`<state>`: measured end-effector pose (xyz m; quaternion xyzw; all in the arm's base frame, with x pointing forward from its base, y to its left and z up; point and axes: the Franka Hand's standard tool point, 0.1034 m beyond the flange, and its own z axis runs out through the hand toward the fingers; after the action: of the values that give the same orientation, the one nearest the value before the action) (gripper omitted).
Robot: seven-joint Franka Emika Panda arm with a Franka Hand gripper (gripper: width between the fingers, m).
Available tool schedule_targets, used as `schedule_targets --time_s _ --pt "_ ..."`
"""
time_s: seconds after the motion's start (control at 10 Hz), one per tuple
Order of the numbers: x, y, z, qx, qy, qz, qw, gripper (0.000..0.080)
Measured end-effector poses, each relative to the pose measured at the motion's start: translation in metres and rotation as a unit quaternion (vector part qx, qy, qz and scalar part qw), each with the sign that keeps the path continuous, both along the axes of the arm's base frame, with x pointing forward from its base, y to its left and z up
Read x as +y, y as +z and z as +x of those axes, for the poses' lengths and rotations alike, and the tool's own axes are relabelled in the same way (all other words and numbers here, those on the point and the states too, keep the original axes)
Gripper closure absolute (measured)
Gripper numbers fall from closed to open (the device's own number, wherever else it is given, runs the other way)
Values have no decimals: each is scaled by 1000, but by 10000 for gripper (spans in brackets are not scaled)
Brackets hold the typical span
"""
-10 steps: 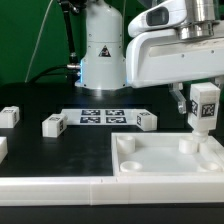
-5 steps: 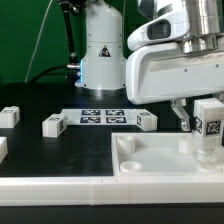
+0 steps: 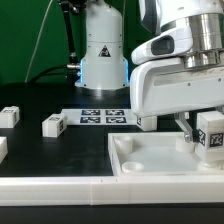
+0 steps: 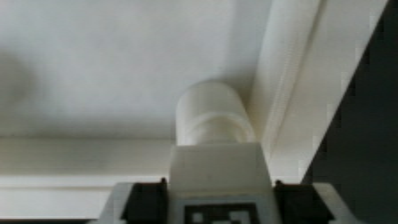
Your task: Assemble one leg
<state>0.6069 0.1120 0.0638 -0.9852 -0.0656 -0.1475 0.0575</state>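
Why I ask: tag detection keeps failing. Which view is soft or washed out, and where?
Wrist view: soft throughout, the leg too close to be sharp, its tag cut off by the frame edge, the white tray nearly featureless with only faint shadows. Exterior view: evenly lit, the marker board tags legible, the held leg slightly blurred, its tag right at the frame edge.

The tool holds the leg upright at the tray corner.
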Motion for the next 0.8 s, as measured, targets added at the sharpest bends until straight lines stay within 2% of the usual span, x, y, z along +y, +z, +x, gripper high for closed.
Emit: schedule_targets --time_s 0.7,0.8 --pt "2 -1 3 -18 0 -1 1000 511" --pt "2 -1 3 -18 0 -1 1000 351"
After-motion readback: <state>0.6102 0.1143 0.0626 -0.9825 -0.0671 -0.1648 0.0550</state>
